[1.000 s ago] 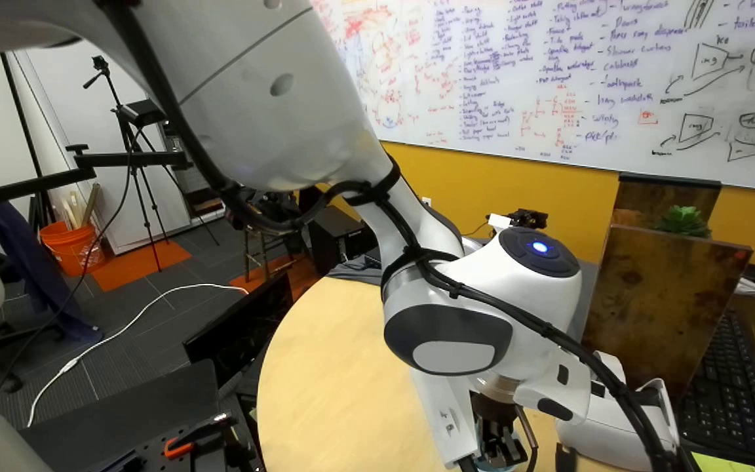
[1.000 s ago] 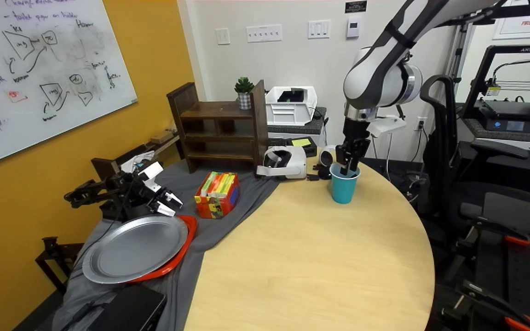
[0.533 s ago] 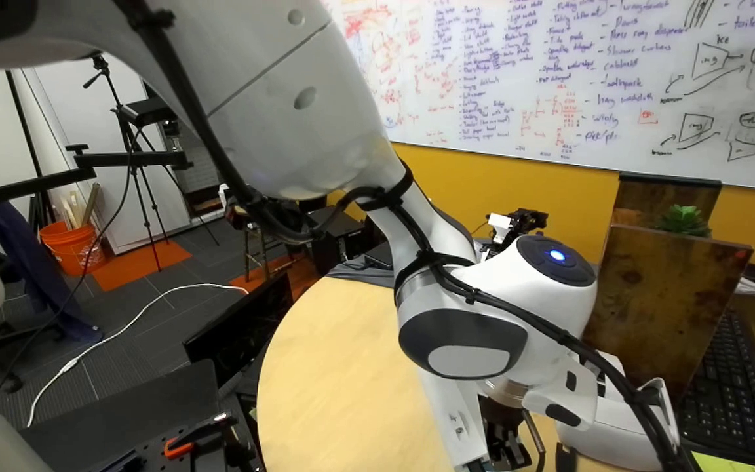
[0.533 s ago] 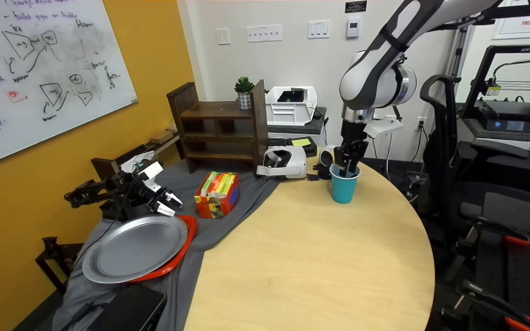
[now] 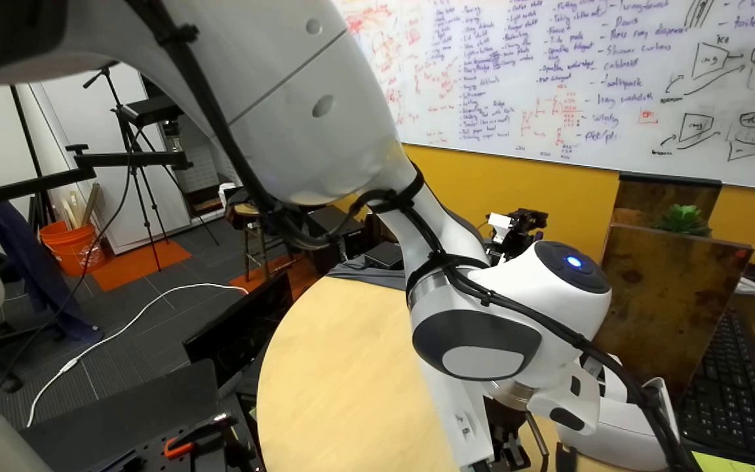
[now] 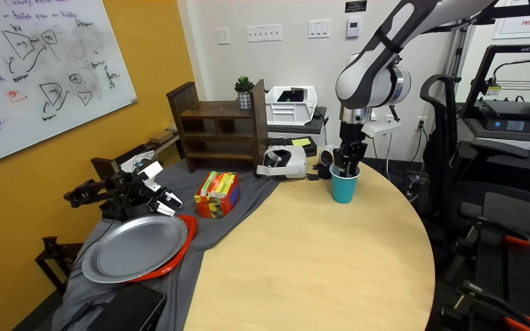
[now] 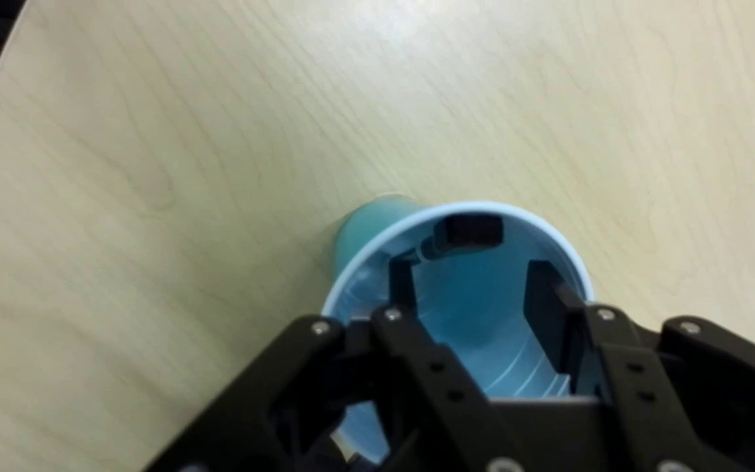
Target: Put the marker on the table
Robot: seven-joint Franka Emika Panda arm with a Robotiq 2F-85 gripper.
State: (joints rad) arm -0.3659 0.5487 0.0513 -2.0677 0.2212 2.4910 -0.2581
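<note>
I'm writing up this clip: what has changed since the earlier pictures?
The white-grey arm shifted leftward in an exterior view; the black two-fingered tool sank slightly deeper into the round teal cup. No grasp or release shows: the tool is open, the thin dark marker ungripped inside the cup. Cup and round pale-wood table stayed put.

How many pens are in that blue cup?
1 in sight: a dark marker inside the blue cup, by the inner side nearest the top of the wrist view. The gripper blocks part of the cup's inside, so another could be hidden.
</note>
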